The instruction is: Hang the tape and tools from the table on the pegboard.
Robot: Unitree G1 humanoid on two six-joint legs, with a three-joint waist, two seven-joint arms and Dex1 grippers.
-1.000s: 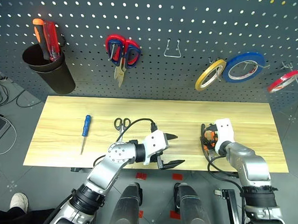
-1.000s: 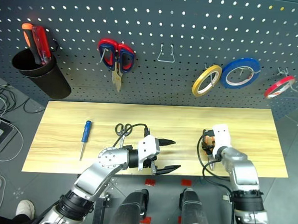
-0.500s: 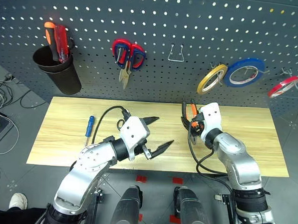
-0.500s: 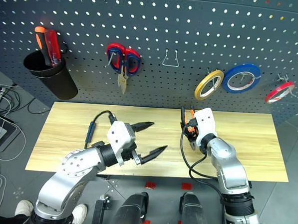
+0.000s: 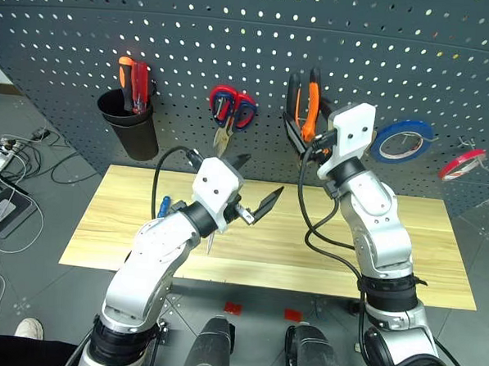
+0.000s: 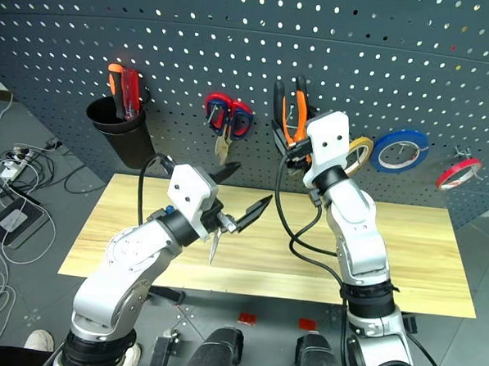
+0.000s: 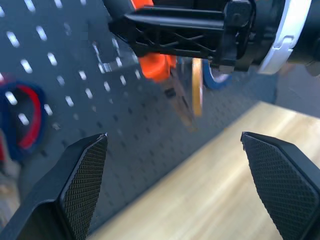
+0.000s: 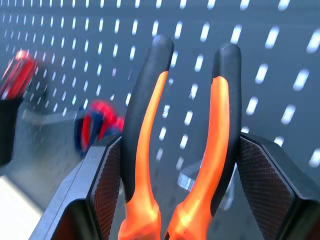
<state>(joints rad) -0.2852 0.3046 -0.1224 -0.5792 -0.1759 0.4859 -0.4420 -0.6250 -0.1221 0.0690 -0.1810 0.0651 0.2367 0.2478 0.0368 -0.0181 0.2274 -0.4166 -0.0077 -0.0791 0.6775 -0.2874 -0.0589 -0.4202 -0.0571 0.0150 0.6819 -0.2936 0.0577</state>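
Two grippers are raised: the right gripper (image 8: pixel 180 210) clamps the pliers (image 5: pixel 308 104), handles upward, against the pegboard (image 5: pixel 383 43); the left gripper (image 5: pixel 256 188) is spread wide, empty.

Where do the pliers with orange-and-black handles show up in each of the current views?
Left eye view: pliers with orange-and-black handles, handles up, held by the right gripper against the dark grey perforated pegboard.
Right eye view: upper centre, right of the red-handled scissors.
Left wrist view: blurred orange handle near the top.
Right wrist view: centre, between the fingers.
Shared landmark: the red-handled scissors.
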